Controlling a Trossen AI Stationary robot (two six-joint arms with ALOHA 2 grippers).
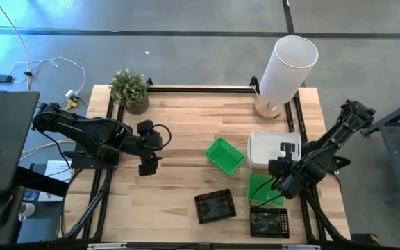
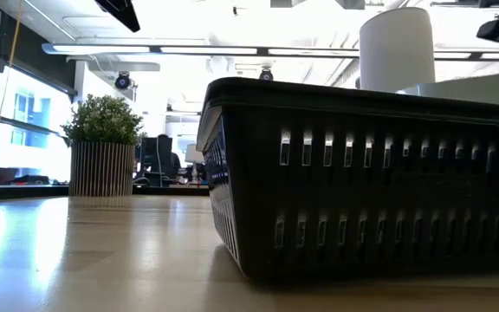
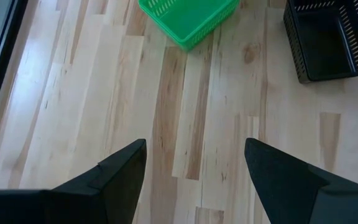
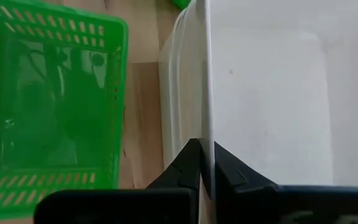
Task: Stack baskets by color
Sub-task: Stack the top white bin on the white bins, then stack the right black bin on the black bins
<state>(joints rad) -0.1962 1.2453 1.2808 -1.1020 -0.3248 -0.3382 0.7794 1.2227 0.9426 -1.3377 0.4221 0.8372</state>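
Looking at your baskets first: the white basket (image 1: pixel 264 148) sits at the right side of the tabletop (image 1: pixel 186 125), and your right tool (image 4: pixel 207 163) is pinched shut on its thin wall, one finger inside and one outside, clear as day in the right wrist view. Just beside it, toward the near edge, there's a green basket (image 1: pixel 261 186) lying flat, partly under the right arm. Another green basket (image 1: pixel 225 155) sits tilted at an angle, just left of the white one, around the middle of the tabletop. Two black baskets are down by the near edge: one black basket (image 1: pixel 214 205) left of the flat green one, and a second black basket (image 1: pixel 269 222) right below that green one. The low view is mostly filled by a black basket wall, so you can't get much from it.

Your left tool (image 1: pixel 146 148) hangs over bare wood on the left half, well apart from every basket, fingers spread wide with nothing between them.

Further out, a potted plant (image 1: pixel 130 89) stands at the far left corner and a tall white cylinder (image 1: pixel 287 66) at the far right.
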